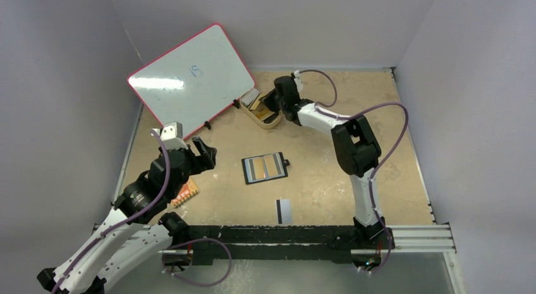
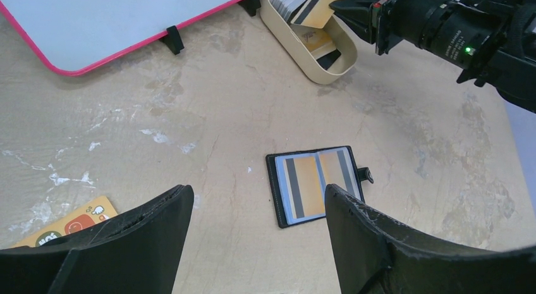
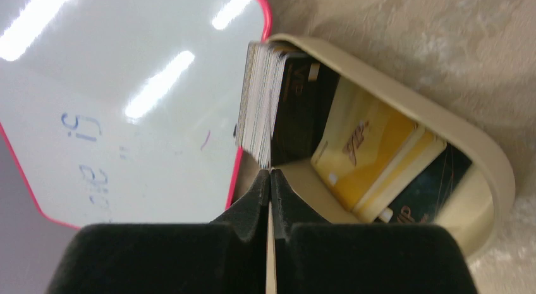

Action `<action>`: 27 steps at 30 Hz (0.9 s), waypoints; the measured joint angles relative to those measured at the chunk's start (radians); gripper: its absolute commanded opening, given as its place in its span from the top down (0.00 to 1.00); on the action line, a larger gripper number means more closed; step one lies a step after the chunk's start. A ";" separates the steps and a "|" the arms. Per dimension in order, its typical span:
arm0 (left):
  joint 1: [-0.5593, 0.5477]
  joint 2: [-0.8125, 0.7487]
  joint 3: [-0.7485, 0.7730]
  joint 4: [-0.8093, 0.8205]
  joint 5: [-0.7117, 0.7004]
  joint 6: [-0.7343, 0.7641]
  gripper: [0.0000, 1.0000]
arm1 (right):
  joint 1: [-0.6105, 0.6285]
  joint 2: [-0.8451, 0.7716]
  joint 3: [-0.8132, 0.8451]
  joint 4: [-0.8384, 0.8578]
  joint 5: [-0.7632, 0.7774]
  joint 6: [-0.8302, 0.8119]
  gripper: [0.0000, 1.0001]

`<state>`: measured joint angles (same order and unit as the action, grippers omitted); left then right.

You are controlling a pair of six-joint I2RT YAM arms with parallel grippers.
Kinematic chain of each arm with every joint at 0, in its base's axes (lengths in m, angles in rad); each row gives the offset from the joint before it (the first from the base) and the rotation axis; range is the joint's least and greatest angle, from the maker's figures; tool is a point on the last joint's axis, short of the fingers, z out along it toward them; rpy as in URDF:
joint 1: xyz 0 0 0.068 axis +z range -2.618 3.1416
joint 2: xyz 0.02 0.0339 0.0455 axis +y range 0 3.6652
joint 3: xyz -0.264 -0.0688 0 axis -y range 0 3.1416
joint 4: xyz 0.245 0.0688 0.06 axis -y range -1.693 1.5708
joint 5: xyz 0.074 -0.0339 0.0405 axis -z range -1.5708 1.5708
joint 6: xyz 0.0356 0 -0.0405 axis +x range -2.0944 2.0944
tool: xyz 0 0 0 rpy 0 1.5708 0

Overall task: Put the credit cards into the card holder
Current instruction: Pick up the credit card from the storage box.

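Tan tabletop (image 1: pixel 328 180): one card holder (image 1: pixel 265 168) lay open mid-table, right gripper (image 3: pixel 270 175) at the far tray (image 1: pixel 273 122).
One striped card (image 1: pixel 283 210) lay loose by the near edge, long axis near-to-far. One orange board (image 1: pixel 186 193) sat under the left arm. Left gripper (image 1: pixel 204 153) hovered with jaws spread wide, holding nothing. Holder's long axis ran left-right, snap tab pointing right, two orange-gold panels showing. Bare table lay right of it and beyond it, up to the tray. Right gripper was clamped on one pinched card (image 3: pixel 270 269), edge-on, beside the upright card stack (image 3: pixel 258 104), too many to count. One whiteboard (image 1: pixel 189 79) leaned just beside the tray; walls closed three sides.
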<state>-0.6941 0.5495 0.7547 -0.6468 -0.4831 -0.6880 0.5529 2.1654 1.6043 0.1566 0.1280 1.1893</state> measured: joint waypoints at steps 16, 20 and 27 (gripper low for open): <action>0.000 0.094 0.007 -0.012 0.119 -0.126 0.30 | 0.010 -0.395 -0.484 0.217 -0.410 -0.336 1.00; 0.000 0.100 0.011 0.048 0.229 -0.187 0.34 | 0.010 -0.507 -0.584 0.323 -0.579 -0.391 1.00; 0.000 0.090 0.041 0.222 0.357 -0.275 0.38 | 0.010 -0.710 -0.706 0.471 -0.779 -0.401 1.00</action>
<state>-0.6941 0.6395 0.7956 -0.4252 -0.1261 -0.9630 0.5625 1.4555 0.8978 0.6277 -0.6506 0.7879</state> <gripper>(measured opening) 0.634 0.004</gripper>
